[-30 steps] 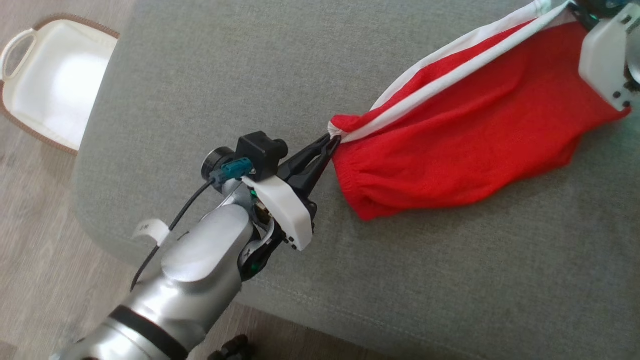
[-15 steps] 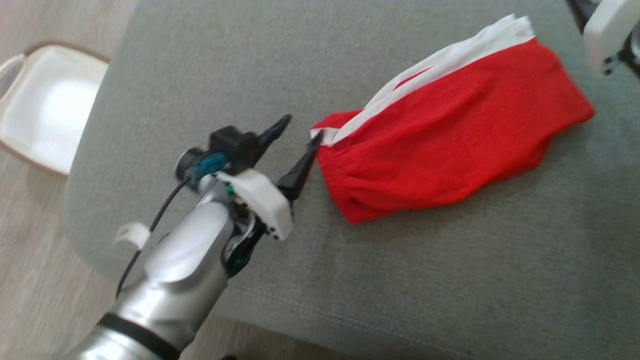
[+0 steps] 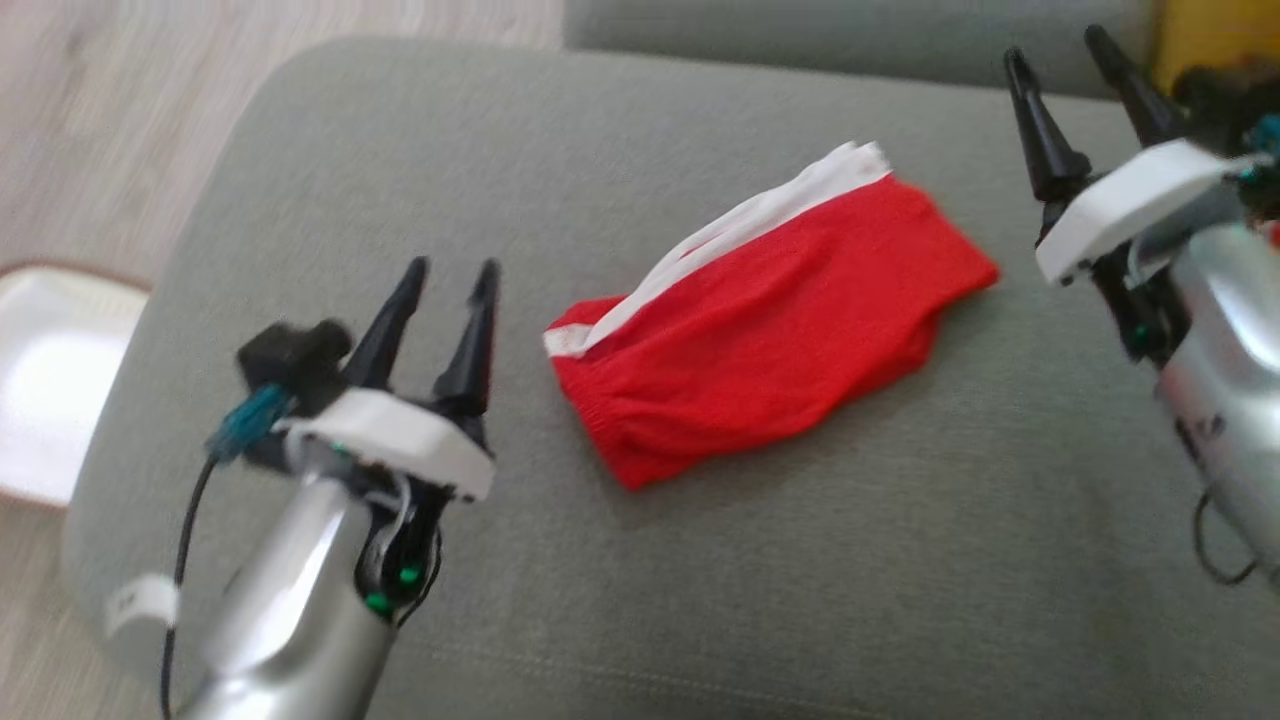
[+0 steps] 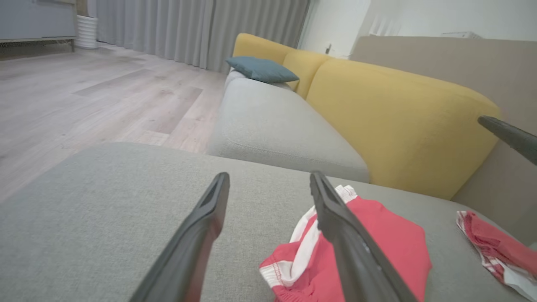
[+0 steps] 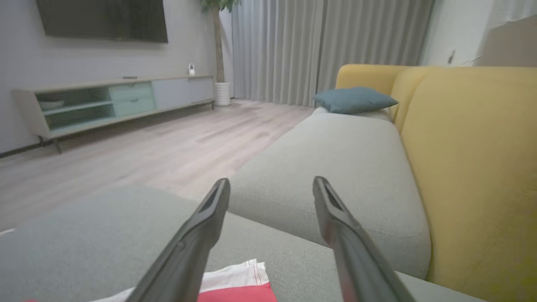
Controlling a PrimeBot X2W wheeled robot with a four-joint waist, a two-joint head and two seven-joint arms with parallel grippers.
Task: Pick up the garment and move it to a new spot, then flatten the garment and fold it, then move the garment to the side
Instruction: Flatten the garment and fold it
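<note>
A: So, where is the garment (image 3: 770,330) lying?
B: Mid-seat on the grey sofa cushion (image 3: 800,560), a low red bundle with a white band (image 3: 720,235) along its 11 o'clock edge. Neither hand touches it.
A: And the hands?
B: Both stand wide with nothing between the fingers. The left hand (image 3: 452,268) sits at about 8 o'clock from the cloth, near its end. The right hand (image 3: 1055,45) is out at 2 o'clock, a little apart from the far corner.
A: How will it handle?
B: Light, soft and limp, I'd judge — thin knit that sags and bunches when lifted, with nothing to break. A pinch in the middle would only gather a lump. Better to take the two ends of the white band, one per hand, so it hangs spread.
A: Any containers?
B: A pale basket (image 3: 45,390) stands on the floor at 9 o'clock of the head view. It is blurred, and I can make out nothing inside it. In the left wrist view a second, red-and-white cloth (image 4: 491,239) lies loose on the seat at 3 o'clock from the garment, in no container.
</note>
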